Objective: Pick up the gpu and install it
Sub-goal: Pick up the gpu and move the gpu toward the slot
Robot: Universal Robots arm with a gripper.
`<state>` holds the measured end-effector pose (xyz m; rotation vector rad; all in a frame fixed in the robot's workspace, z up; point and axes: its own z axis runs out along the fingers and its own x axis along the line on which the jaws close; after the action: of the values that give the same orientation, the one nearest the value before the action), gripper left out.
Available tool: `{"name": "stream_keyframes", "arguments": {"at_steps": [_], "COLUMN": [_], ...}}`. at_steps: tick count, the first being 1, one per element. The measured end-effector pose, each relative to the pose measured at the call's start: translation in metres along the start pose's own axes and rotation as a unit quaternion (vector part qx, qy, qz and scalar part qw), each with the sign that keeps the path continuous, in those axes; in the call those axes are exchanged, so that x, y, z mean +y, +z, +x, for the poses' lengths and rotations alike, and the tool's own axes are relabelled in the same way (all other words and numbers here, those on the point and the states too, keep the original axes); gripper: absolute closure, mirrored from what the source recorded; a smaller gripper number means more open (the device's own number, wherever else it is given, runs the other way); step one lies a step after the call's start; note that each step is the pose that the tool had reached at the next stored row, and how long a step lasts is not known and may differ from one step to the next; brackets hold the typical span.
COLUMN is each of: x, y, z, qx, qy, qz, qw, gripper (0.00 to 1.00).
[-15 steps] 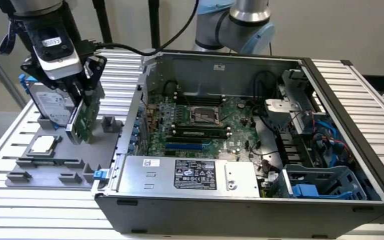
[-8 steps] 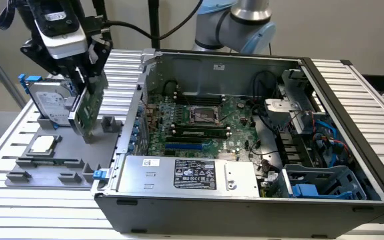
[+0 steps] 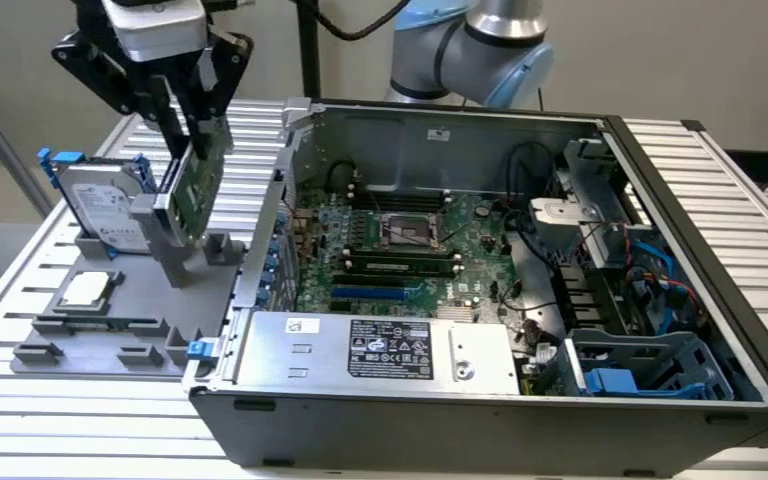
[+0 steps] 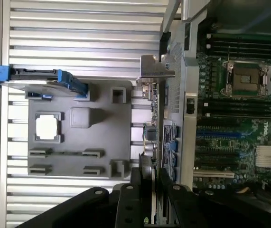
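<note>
The gpu (image 3: 193, 188) hangs upright on its edge, green board face showing, just above the grey stand (image 3: 204, 255) at the exterior view's left. My gripper (image 3: 187, 112) is shut on its upper edge, black fingers on either face. In the wrist view I see the card edge-on (image 4: 153, 137) between my fingers (image 4: 142, 187), with its silver end bracket (image 4: 156, 71) at the far end. The card sits beside the outer wall of the open computer case (image 3: 257, 250), outside it.
A silver hard drive in a blue frame (image 3: 101, 205) stands close beside the gpu. The grey fixture plate (image 3: 77, 340) carries a processor chip (image 3: 87, 288). Inside the case lie the motherboard (image 3: 404, 235), a blue slot (image 3: 371, 295) and the power supply (image 3: 384, 350).
</note>
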<state>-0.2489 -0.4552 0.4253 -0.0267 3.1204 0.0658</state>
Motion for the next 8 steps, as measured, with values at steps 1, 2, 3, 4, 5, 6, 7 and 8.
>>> {"name": "stream_keyframes", "arguments": {"at_steps": [1, 2, 3, 4, 5, 6, 7, 8], "x": [-0.0002, -0.0004, -0.0006, -0.0006, -0.0006, -0.0006, -0.0006, -0.0007], "y": [-0.0044, -0.0090, -0.0133, -0.0174, -0.0211, -0.0235, -0.0249, -0.0255], "z": [-0.005, -0.009, -0.014, -0.018, -0.023, -0.028, -0.032, -0.037], "qx": [0.0006, 0.0013, 0.0020, 0.0027, 0.0037, 0.0046, 0.0054, 0.0060], "qy": [0.000, 0.000, 0.000, 0.000, 0.000, 0.000, 0.000, 0.000], "qz": [0.0000, 0.0000, 0.0000, 0.0000, -0.0001, -0.0001, -0.0002, -0.0001], "qw": [1.0000, 1.0000, 1.0000, 1.0000, 1.0000, 1.0000, 1.0000, 1.0000], "gripper": [1.00, 1.00, 1.00, 1.00, 1.00, 1.00, 1.00, 1.00]}}
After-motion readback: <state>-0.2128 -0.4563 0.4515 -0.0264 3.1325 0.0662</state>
